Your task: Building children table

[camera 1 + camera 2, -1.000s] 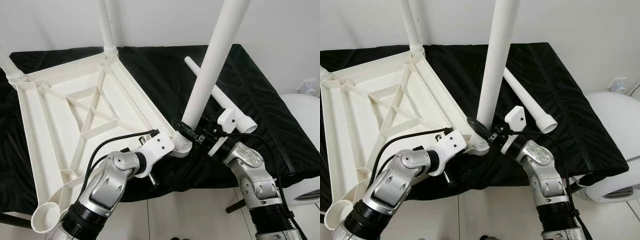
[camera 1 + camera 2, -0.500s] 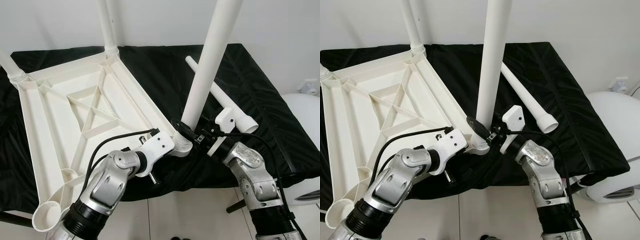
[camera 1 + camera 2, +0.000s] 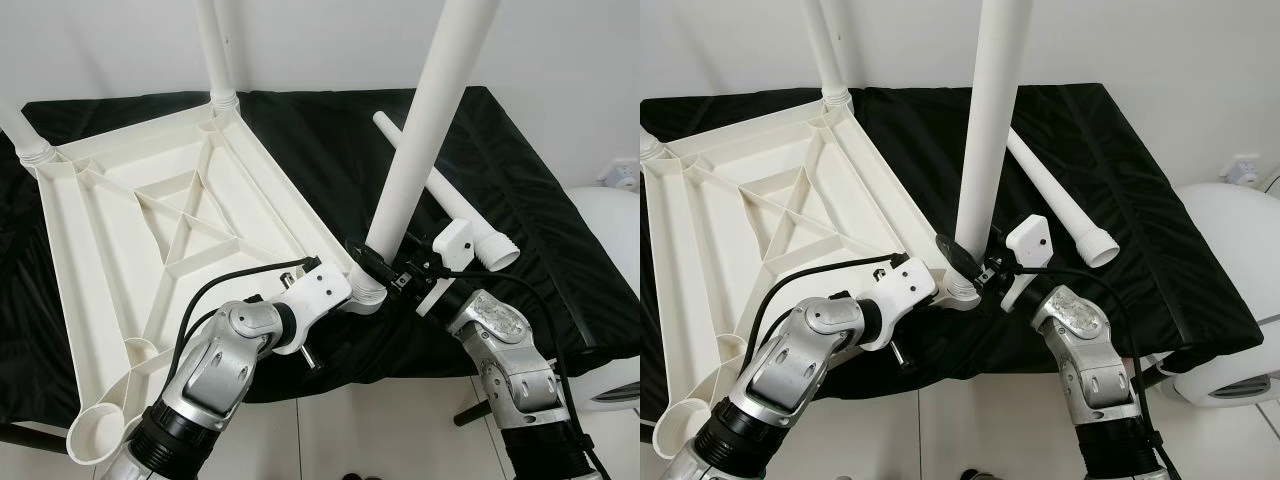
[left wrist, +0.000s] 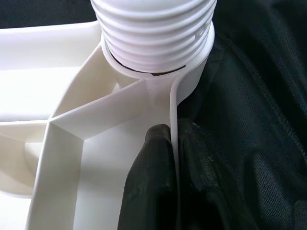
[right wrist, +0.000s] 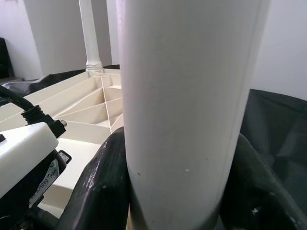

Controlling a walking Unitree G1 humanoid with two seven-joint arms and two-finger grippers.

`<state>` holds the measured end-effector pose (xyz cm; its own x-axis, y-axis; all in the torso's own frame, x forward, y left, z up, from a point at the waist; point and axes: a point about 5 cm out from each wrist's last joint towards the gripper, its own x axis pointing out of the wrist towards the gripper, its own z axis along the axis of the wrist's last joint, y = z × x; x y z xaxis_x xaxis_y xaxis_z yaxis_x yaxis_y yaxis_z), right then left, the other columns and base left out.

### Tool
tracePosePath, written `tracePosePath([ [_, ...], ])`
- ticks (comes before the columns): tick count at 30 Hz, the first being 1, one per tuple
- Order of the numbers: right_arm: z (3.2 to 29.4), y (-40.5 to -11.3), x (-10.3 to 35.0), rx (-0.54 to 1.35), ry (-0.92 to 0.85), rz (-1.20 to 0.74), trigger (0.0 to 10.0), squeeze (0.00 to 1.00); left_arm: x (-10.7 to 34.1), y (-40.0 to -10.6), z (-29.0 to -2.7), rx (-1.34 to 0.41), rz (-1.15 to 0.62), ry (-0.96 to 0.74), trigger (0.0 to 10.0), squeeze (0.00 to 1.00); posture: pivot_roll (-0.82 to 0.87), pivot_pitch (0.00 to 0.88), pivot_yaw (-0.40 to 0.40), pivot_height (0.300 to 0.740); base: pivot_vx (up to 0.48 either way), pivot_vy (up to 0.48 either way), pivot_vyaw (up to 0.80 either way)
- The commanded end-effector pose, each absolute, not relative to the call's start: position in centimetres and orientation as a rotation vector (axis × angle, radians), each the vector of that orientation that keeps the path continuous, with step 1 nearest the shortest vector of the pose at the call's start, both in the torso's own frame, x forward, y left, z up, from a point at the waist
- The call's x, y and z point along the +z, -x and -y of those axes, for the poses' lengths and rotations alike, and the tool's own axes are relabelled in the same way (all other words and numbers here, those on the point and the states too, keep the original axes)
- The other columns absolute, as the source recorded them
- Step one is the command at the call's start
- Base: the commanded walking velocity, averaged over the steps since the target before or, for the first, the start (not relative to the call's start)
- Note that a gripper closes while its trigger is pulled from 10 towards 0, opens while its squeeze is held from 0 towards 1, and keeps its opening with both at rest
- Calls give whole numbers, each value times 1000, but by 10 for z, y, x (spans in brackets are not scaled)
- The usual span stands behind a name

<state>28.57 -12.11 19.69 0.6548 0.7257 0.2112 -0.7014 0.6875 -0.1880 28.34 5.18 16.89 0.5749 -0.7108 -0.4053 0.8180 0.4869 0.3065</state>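
White plastic, the upturned tabletop (image 3: 150, 220) lies ribs-up on a black-draped table (image 3: 520, 200). The left claw (image 4: 175, 143) pinches the tabletop's thin edge wall between its two fingers, just beside the near corner socket (image 4: 192, 72). The right claw (image 5: 182, 191) is closed around the leg (image 3: 985, 150), which stands nearly upright with its threaded end in that socket. A spare leg (image 3: 1055, 195) lies on the cloth behind the right arm.
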Motion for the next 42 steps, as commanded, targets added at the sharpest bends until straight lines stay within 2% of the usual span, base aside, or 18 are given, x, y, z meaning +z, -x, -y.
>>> tracePosePath([
  [1, 90, -270, 146, 930, 11, 25, 10000, 0, 172, -293, -56, -808, -199, -480, 10000, 0, -81, 228, -28, 740, 0, 0, 0],
  [28, 62, -264, 154, 671, -67, 83, 10000, 0, 173, -292, -52, -806, -191, -472, 10000, 0, -76, 199, -33, 740, 0, 0, 0],
  [42, 47, -262, 157, 568, -29, 77, 10000, 0, 173, -291, -52, -805, -191, -471, 10000, 0, -71, 198, -34, 740, 0, 0, 0],
])
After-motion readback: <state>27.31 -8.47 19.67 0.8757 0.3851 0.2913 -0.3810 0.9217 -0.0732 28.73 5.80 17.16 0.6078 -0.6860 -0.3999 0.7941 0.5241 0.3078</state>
